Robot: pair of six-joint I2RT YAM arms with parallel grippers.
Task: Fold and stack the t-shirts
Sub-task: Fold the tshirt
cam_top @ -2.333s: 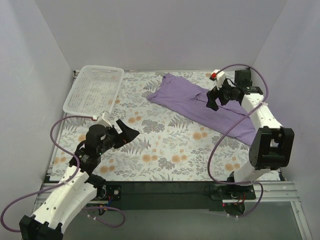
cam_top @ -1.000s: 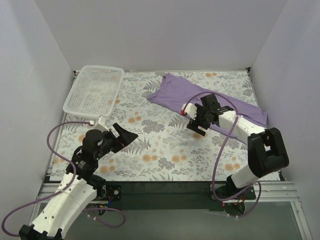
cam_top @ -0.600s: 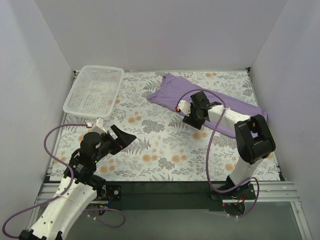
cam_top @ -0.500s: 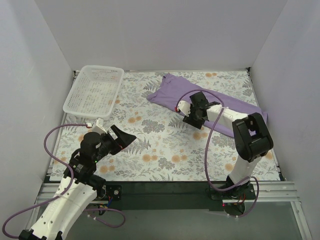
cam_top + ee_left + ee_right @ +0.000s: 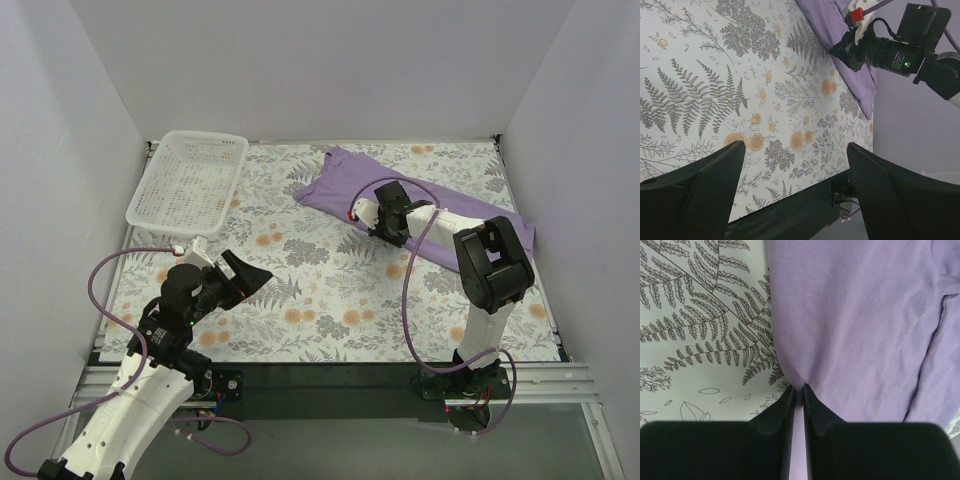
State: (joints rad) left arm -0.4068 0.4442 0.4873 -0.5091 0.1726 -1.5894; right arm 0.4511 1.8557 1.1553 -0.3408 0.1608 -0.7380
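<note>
basket (image 5: 190, 185) far left on table (image 5: 330, 290), t-shirt (image 5: 350, 185) far right, well apart

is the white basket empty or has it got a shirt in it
Empty: the basket shows only bare mesh in the top view, and the purple t-shirt lies out on the table, to its right.

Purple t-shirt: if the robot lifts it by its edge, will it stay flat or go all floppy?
Probably floppy: the purple t-shirt puckers where the right gripper pinches its edge. It looks thin and light, lying in soft folds on the table, so most of it would likely hang down and drag behind.
</note>
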